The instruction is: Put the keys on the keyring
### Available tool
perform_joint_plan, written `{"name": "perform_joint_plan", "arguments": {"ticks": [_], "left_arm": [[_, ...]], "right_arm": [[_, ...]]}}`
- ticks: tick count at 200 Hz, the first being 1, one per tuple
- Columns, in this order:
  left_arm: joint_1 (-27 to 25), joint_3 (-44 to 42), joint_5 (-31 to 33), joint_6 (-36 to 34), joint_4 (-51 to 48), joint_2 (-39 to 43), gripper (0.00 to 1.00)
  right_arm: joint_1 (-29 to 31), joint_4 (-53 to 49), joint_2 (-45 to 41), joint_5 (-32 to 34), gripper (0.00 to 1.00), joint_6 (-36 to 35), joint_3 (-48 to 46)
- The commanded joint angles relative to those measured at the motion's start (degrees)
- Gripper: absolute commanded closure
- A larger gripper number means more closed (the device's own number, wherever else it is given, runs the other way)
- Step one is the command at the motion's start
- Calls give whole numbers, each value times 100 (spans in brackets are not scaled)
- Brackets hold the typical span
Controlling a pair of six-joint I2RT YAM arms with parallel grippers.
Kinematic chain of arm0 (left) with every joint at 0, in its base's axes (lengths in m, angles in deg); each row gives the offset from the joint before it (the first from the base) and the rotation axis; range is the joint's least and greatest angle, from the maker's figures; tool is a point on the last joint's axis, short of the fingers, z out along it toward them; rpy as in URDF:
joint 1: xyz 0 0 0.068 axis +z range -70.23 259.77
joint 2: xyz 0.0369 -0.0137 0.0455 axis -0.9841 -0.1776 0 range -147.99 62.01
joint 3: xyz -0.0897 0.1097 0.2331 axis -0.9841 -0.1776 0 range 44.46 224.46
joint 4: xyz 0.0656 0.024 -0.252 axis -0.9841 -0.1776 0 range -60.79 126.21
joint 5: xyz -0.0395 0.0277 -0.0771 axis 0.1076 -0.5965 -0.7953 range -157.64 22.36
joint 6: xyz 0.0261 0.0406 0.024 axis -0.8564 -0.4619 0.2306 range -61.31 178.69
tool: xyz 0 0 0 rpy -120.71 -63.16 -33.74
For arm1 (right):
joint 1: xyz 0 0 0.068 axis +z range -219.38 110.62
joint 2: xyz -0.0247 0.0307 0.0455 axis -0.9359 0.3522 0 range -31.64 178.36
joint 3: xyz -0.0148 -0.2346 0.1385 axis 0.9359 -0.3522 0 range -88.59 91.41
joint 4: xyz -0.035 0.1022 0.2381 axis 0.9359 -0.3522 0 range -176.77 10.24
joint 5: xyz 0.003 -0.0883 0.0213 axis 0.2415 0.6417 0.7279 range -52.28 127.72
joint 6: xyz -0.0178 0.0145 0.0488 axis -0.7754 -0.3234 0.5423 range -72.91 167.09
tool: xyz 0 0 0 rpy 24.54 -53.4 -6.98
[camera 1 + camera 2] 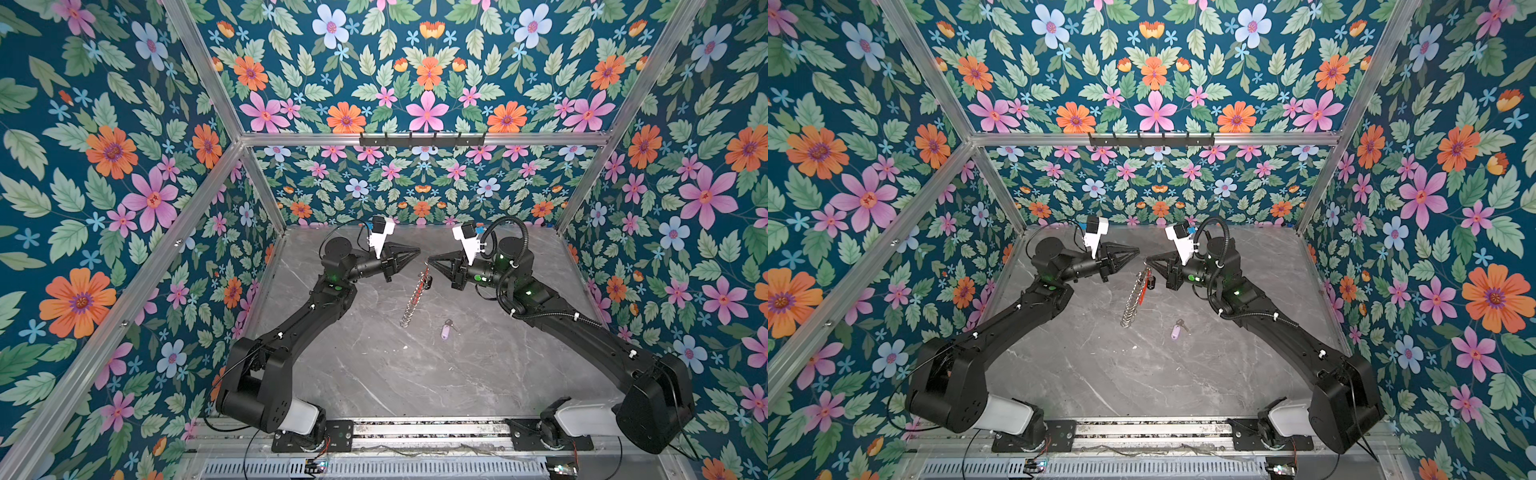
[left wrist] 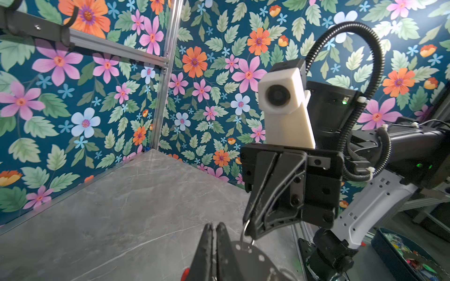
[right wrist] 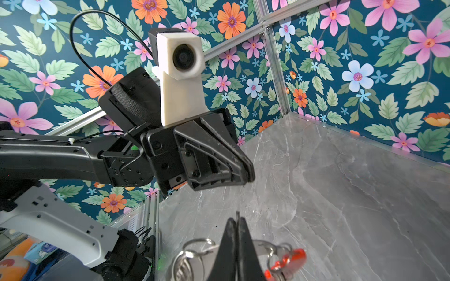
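The keyring (image 1: 413,297) hangs in the air above the middle of the table, a row of silver rings with a red section. My right gripper (image 1: 429,261) is shut on its top; in the right wrist view the shut fingertips (image 3: 237,220) pinch a thin metal edge, with silver rings (image 3: 194,253) on one side and the red section (image 3: 289,261) on the other. A small black tag (image 1: 428,282) hangs at the keyring's upper end. A key with a lilac tag (image 1: 445,331) lies on the table in front of it. My left gripper (image 1: 417,250) faces the right one, shut, with nothing visible between its fingers (image 2: 208,233).
The grey marble table (image 1: 374,374) is walled by flowered panels on an aluminium frame. A black hook rail (image 1: 422,139) is fixed high on the back wall. A dark bin of coloured items (image 2: 414,255) sits outside the frame in the left wrist view.
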State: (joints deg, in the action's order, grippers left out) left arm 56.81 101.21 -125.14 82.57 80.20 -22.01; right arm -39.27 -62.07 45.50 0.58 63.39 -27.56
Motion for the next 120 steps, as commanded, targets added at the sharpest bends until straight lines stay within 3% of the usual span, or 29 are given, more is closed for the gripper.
{"name": "perform_joint_plan", "arguments": {"ticks": [1,62,120], "left_arm": [[-65,107,-164,-120,13,-65,92],[-121,137,-306,118,332,-114,87],[-112,44,-480,844,1136,-163,83]], "right_arm": [[1,399,-75,-117,100,92,-13],[-1,503,-154,-44,100,120,-38],[5,646,-148,76,100,136,-30]]}}
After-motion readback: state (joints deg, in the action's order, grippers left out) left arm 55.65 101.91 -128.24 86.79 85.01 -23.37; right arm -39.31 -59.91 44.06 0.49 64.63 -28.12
